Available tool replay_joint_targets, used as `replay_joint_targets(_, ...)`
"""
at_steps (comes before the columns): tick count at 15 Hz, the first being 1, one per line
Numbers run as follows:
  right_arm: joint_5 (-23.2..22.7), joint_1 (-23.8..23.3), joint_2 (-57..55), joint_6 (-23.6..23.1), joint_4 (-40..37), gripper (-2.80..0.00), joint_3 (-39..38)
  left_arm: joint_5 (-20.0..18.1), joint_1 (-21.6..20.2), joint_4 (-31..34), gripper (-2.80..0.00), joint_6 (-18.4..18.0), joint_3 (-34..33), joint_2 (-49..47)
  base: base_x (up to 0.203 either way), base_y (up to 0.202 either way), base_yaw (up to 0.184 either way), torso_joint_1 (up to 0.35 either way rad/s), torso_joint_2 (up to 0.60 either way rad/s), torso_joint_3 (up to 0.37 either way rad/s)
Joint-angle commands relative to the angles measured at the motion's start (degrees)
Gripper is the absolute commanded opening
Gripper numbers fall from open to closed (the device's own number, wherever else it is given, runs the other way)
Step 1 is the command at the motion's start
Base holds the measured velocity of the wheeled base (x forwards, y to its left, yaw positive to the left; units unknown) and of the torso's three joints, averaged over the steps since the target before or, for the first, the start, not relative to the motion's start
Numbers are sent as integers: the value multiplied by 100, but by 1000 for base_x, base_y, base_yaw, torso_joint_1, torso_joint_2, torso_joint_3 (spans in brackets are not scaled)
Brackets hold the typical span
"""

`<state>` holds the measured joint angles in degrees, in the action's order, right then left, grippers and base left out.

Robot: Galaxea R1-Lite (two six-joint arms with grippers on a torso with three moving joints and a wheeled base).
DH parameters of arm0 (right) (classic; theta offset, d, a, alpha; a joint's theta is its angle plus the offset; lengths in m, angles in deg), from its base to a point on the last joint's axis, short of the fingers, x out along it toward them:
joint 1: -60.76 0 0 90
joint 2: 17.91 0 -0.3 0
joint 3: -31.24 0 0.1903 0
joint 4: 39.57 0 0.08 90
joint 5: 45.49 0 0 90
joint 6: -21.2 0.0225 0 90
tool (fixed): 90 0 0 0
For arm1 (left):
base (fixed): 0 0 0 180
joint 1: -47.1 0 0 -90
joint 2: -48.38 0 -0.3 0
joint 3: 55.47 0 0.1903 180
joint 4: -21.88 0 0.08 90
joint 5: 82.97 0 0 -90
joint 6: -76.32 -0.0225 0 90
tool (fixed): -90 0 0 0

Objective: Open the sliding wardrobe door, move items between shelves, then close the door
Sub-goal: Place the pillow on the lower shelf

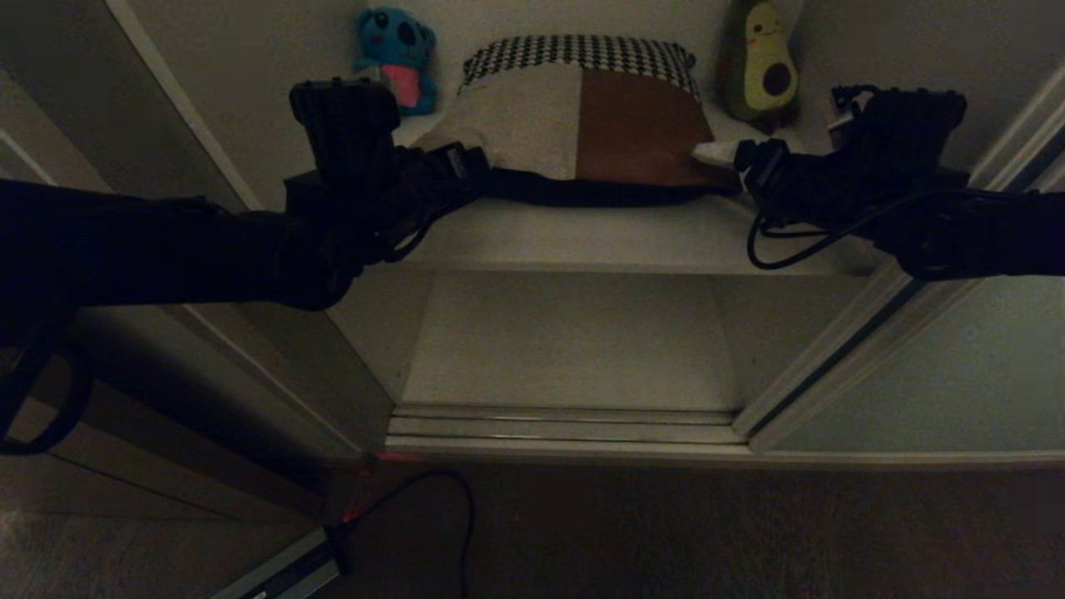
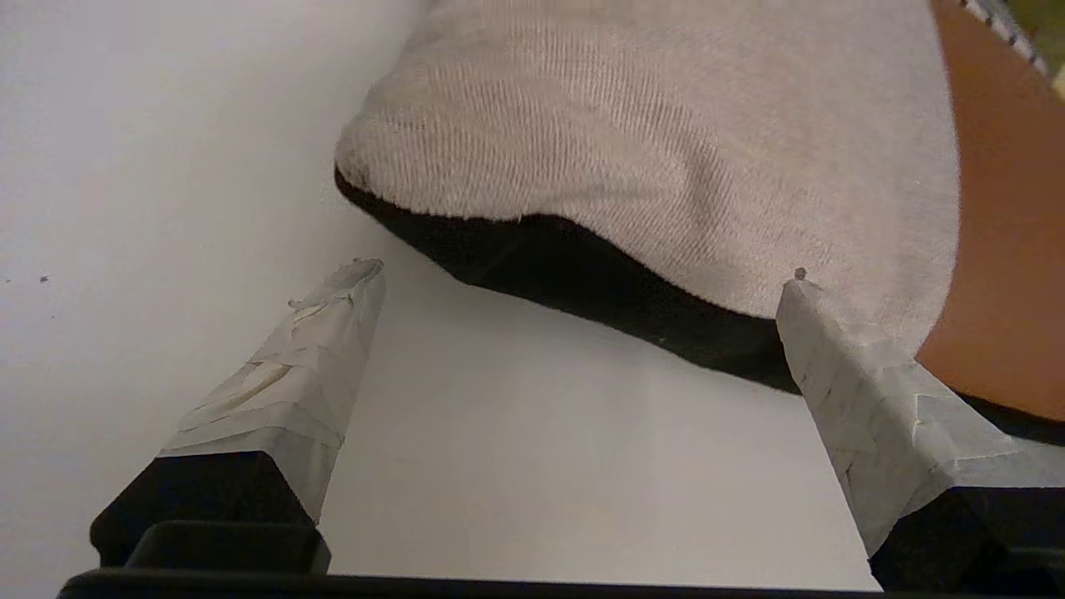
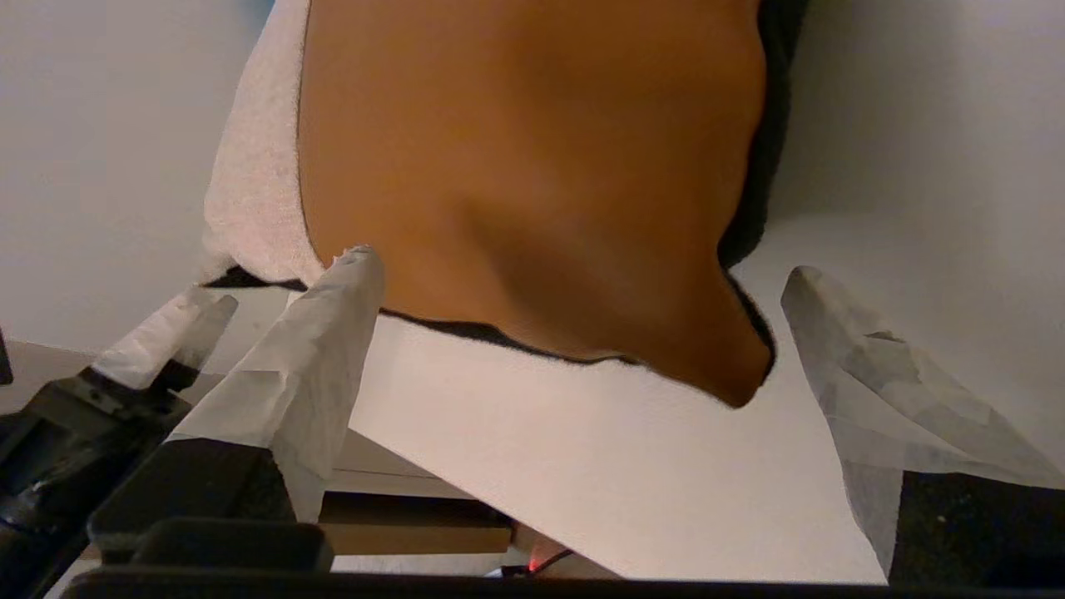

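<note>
1. On the upper off-white shelf board (image 1: pixel 599 237), the cream cushion with a brown band (image 1: pixel 582 125) lay on its black back.
2. The left gripper (image 2: pixel 578 274) and right gripper (image 3: pixel 574 274) stood wide open at its front corners, holding nothing.
3. The lower shelf (image 1: pixel 574 341) lay bare.

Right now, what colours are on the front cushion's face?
Cream beside a brown band on the front cushion, over a black underside; clearest in the head view.

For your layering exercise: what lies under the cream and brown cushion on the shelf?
The shelf board lies under the cream and brown cushion. Part of it shows; the rest is covered.
</note>
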<state>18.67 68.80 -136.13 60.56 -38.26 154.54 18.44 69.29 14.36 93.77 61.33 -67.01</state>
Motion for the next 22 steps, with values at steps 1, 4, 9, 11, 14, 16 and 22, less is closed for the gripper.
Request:
replay_joint_targets(1,-8,-14,-42,84,11,0,53,10,5,-31,0,12,-1,-2,0,0,0,0,0,0)
replay_joint_targets(4,0,-14,-8,129,116,-280,-9,10,-4,-31,0,21,-1,-10,0,0,0,0,0,0)
replay_joint_targets(9,0,-52,36,117,161,-280,-118,10,-4,22,0,48,16,16,0,0,0,0,0,0)
replay_joint_targets(11,-3,-70,73,116,167,-280,-230,2,-4,102,0,75,11,26,0,0,0,0,0,0)
replay_joint_targets(14,-23,-91,417,93,172,-280,-625,-11,-4,509,0,368,105,146,0,0,0,0,0,0)
replay_joint_targets(16,-115,-101,648,90,178,-280,-885,-6,-7,665,0,668,247,104,0,0,0,0,0,0)
replay_joint_targets(22,-341,-144,941,85,663,-280,-1796,-6,-13,782,0,1371,393,162,0,0,0,0,0,0)
